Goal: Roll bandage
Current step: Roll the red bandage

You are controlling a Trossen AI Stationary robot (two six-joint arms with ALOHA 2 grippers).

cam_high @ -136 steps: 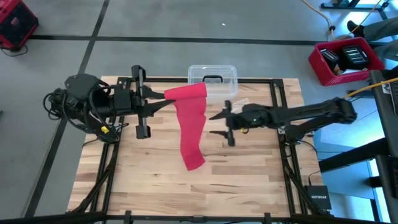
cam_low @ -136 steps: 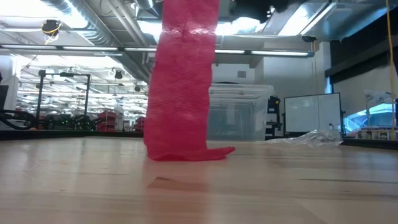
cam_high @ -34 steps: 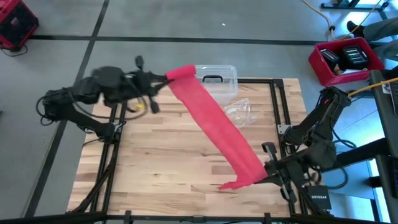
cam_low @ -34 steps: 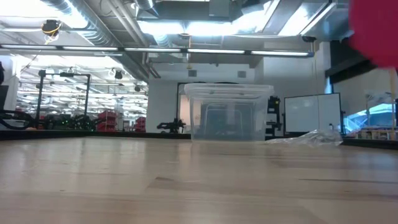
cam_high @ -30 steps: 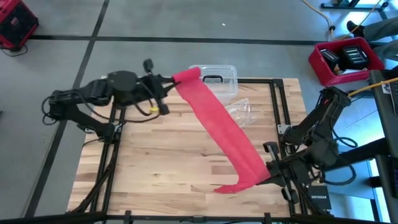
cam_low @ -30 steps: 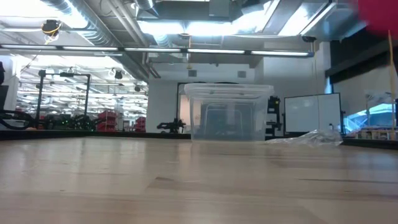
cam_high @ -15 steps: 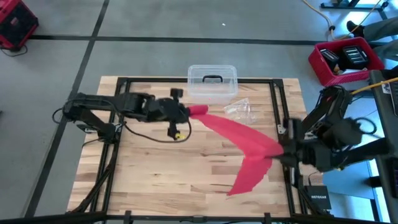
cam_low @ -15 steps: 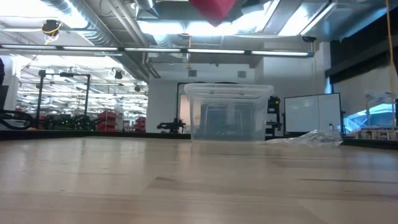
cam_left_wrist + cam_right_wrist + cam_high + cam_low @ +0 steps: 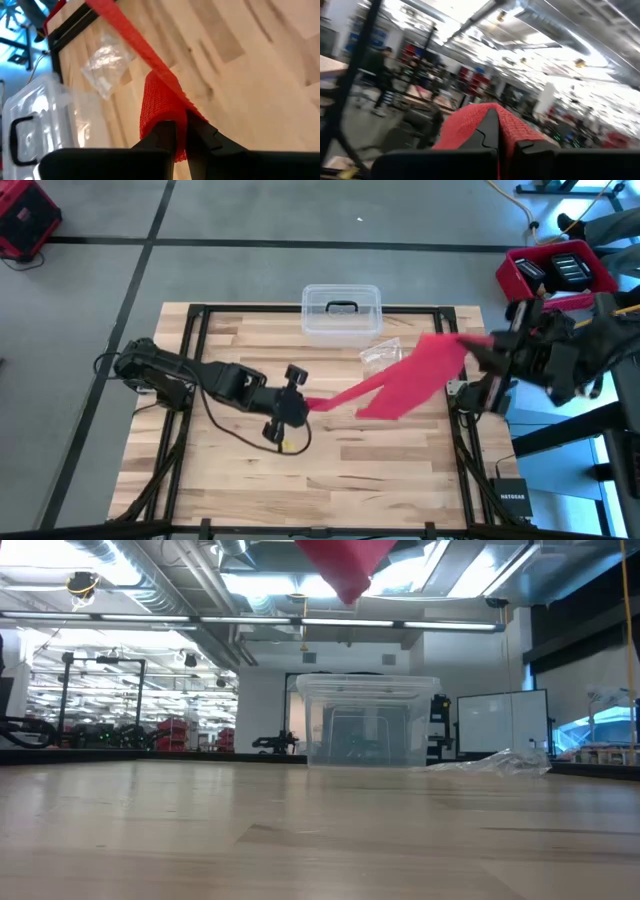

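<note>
1. Bandage: one bright red fabric strip, held off the wooden surface and stretched between both arms. It runs from mid-surface, narrow and twisted, up and out to a wider end past the surface's right edge. A red corner of it hangs at the top of the low view.
2. Left gripper: reached out to about the middle of the surface. Its fingers are pressed together on the bunched left end of the bandage, the red cloth wedged between them.
3. Right gripper: raised beyond the right edge of the surface, above the frame rail. Its fingers are pinched tight on the other end of the bandage, which drapes over them.
4. Clear plastic box: lidded, with a dark handle, at the far edge of the surface, centre. Well apart from both grippers.
5. Crinkled clear wrapper: lying on the surface just in front of the box, to its right; the bandage passes close by it.
6. Red crate: on the floor beyond the far right corner, holding dark items.
</note>
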